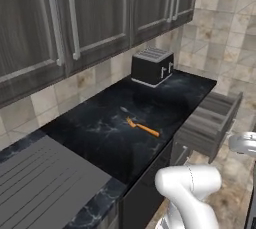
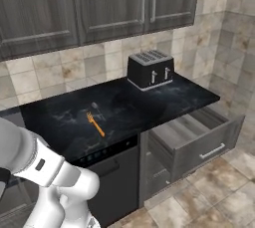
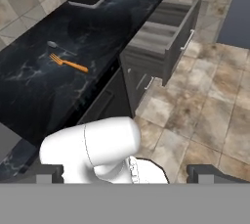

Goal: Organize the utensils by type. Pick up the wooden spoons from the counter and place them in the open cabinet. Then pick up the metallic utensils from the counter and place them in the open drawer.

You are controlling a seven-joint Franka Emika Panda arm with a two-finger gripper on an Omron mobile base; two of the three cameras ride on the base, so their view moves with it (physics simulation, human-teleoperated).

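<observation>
while the arm sits low at the bottom of both base views, well away from the counter (image 1: 150, 98), nothing is picked up yet. gripper (image 3: 124, 179) fingers stand spread wide at the bottom corners of the hand view, holding nothing. task items: an orange fork (image 1: 143, 127) lies mid-frame in the left base view on the black counter, w/ a dark metal spoon (image 1: 126, 110) just beside it, up and left; both sit centre-left in the right base view and upper left in the hand view. the fork looks orange, not clearly wooden or metal, so sorting it is a judgement call & could send it to the wrong place. no wooden spoon can be made out from here, and the upper cabinets (image 1: 75, 18) across the top of the frame all look closed, so the open cabinet can't be located. the open drawer (image 2: 199, 140) is at right of centre in the right base view, pulled out below the counter edge. toaster (image 2: 150, 68) sits upper centre, well apart from the utensils. risks, as i judge them: both utensils lie flat & thin on a hard top, so a shallow pinch may slip or skid them; they're close together, so fingers coming down on one may knock the other; the dark spoon is hard to see against the dark stone, easy to misplace the grasp; the drawer front sticks out & the arm could clip it on the reach.
</observation>
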